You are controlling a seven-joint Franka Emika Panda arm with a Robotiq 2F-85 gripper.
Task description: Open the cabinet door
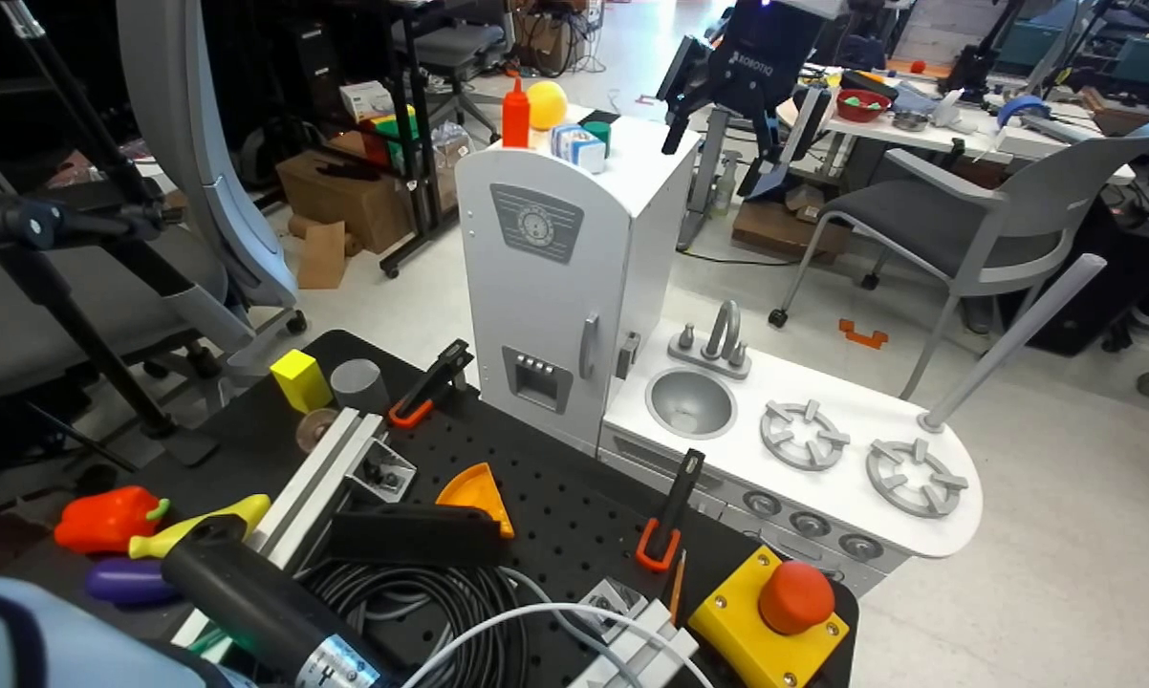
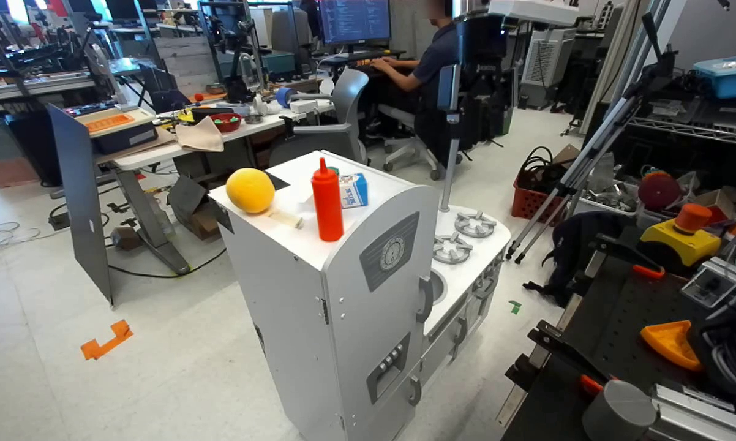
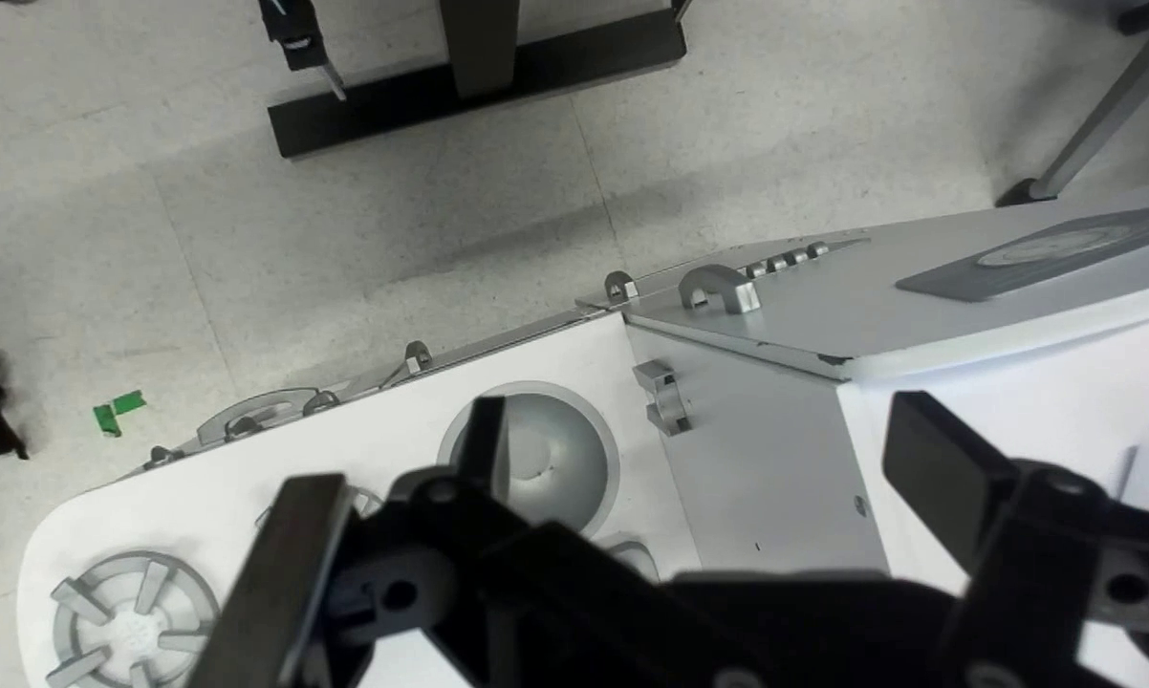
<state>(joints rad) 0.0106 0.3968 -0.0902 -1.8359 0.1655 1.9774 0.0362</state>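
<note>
Red bottle (image 1: 515, 117), grey sink (image 1: 691, 403), orange wedge (image 1: 475, 490), perhaps a green can (image 1: 598, 131)

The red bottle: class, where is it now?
In an exterior view, the red bottle stands atop the tall unit near the cabinet door, with the yellow ball at left and the blue-white box at right.
</note>
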